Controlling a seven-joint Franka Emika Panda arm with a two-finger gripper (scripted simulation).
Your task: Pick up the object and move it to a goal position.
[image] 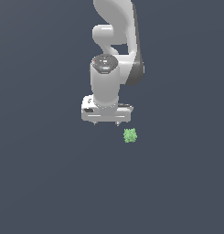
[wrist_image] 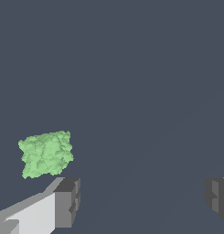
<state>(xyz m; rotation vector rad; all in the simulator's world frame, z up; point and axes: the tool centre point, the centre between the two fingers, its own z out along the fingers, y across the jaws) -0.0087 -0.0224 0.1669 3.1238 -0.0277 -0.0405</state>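
Observation:
The object (image: 130, 135) is a small light-green knobbly lump lying on the dark surface. My gripper (image: 106, 123) hangs just off it toward the exterior view's left, its fingertips apart and nothing between them. In the wrist view the object (wrist_image: 45, 154) lies outside the gap, beside one fingertip (wrist_image: 66, 202); the other fingertip (wrist_image: 217, 199) is far across. The gripper (wrist_image: 141, 201) is open and empty, not touching the lump.
The white arm (image: 114, 50) rises behind the gripper toward the top of the exterior view. A plain dark grey-blue surface (image: 49, 183) spreads all around, with no other objects in sight.

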